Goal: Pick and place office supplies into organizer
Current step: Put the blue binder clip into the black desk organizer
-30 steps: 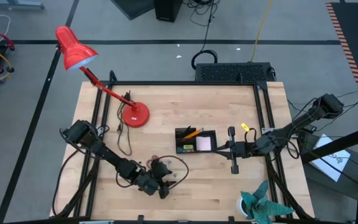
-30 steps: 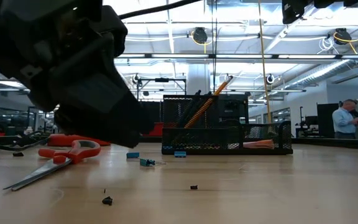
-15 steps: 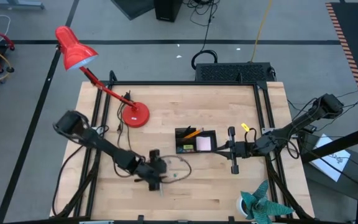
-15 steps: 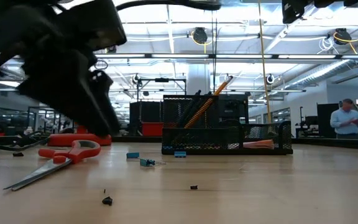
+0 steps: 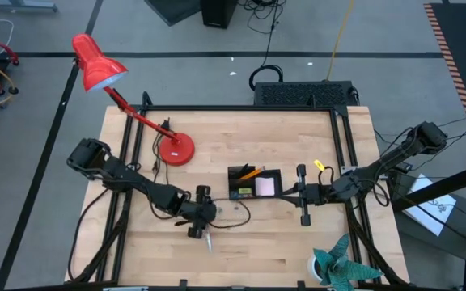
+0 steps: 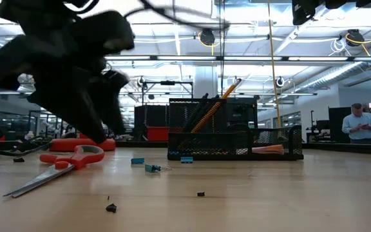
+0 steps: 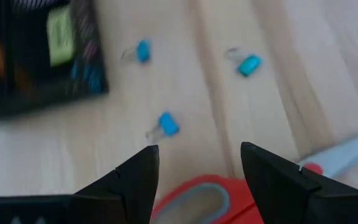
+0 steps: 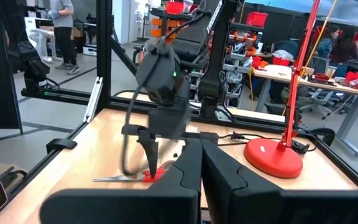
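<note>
Counts: one pair of scissors (image 6: 60, 162), three blue clips (image 7: 167, 124) just ahead of left gripper's fingertips, one organizer (image 6: 234, 132), one orange pencil (image 6: 219, 99), one pink note pad (image 5: 265, 187), one red lamp (image 5: 128, 101).

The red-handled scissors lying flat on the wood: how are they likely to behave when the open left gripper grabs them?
The scissors look rigid and lie flat, so rolling is unlikely. Their thin blades hug the table, so they may slide or pivot if nudged. The looped handles beneath the left gripper probably give the easiest hold.
</note>
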Motion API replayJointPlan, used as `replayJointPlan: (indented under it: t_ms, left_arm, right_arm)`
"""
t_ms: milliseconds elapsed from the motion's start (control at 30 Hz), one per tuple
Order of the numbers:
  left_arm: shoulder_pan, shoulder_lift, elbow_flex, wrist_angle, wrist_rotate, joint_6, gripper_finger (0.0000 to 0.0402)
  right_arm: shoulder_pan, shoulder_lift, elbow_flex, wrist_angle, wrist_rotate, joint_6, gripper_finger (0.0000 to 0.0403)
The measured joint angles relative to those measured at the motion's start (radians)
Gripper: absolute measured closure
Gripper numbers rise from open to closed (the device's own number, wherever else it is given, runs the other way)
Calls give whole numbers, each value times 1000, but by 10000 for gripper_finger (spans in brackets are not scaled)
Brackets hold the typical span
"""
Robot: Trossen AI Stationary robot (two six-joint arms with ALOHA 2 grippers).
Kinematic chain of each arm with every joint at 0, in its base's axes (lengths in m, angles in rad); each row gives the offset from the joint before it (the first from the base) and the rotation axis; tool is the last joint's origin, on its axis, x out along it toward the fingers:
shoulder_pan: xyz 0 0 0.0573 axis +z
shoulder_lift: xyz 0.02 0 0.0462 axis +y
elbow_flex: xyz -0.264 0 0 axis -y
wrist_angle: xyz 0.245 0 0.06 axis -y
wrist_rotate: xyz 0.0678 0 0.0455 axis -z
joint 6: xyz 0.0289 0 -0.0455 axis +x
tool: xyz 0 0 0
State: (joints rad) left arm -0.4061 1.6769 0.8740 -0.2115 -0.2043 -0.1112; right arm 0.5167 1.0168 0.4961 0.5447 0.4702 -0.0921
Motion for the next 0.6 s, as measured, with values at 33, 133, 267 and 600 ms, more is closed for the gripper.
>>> replayJointPlan:
  t_ms: [33, 133, 267, 600]
  left_arm:
    - [0, 0, 1, 7, 3, 72, 170]
    - [16, 0, 1, 46, 28, 218, 170]
    - [78, 0, 20, 56, 189, 314, 170]
    - [209, 1, 25, 5, 440, 644, 170]
  right_arm:
    - [0, 0, 0, 0, 0, 0, 401]
    - [0, 0, 0, 1, 0, -2, 401]
    - [0, 0, 0, 4, 0, -16, 402]
    - [0, 0, 0, 4, 0, -25, 401]
